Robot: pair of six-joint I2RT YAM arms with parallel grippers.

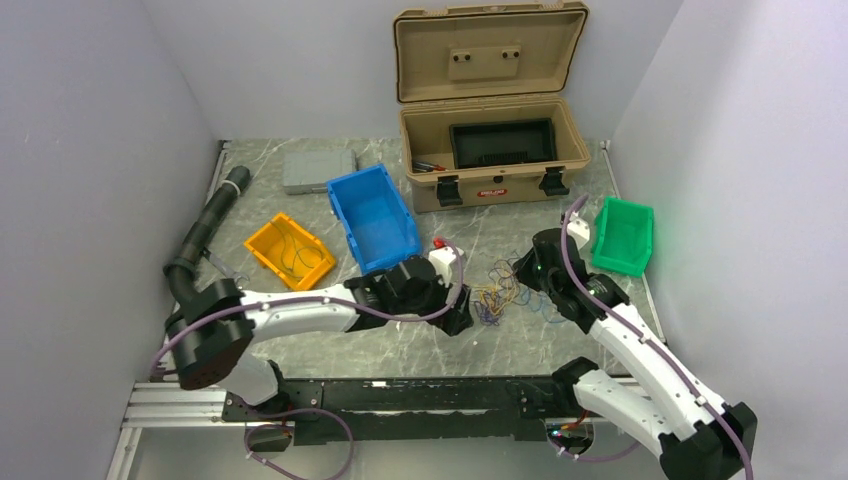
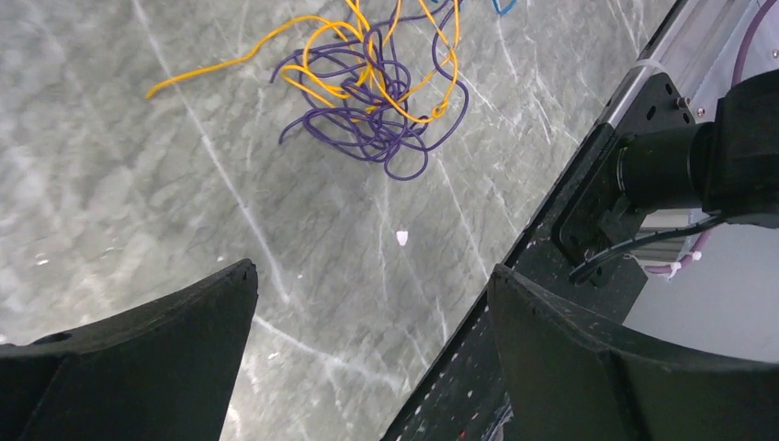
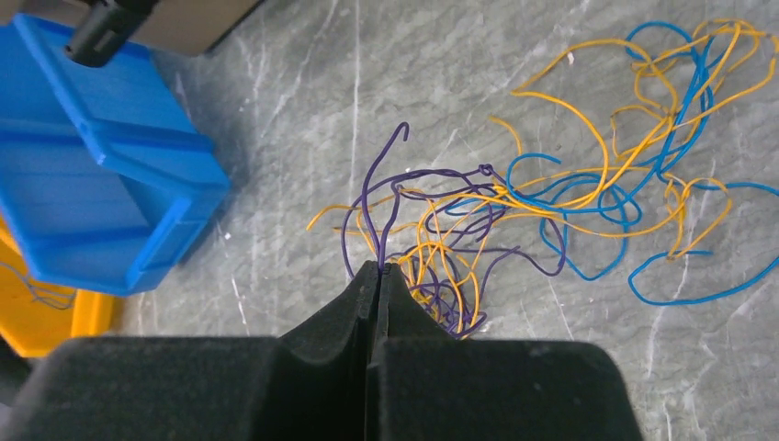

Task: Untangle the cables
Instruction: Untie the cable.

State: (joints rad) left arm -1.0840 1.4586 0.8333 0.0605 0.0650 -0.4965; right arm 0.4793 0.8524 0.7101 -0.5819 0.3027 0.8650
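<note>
The cables [image 1: 500, 292] lie as a loose tangle of thin purple, yellow and blue wires on the marble table between my two grippers. My left gripper [image 1: 462, 318] is just left of the tangle. In the left wrist view it [image 2: 372, 271] is open and empty, with the purple and yellow knot [image 2: 377, 101] lying ahead of its fingers. My right gripper [image 1: 524, 272] is at the tangle's right side. In the right wrist view it [image 3: 378, 268] is shut on a purple wire [image 3: 366, 197] that rises from its tips. Blue wires [image 3: 597, 197] and yellow wires [image 3: 588, 119] spread to the right.
A blue bin [image 1: 372, 217] stands just behind the left gripper, and a yellow bin [image 1: 290, 250] holding some wires lies to its left. A green bin [image 1: 622, 235] is at the right. An open tan case [image 1: 490, 150], a grey box [image 1: 317, 170] and a black hose [image 1: 205, 225] are at the back and left.
</note>
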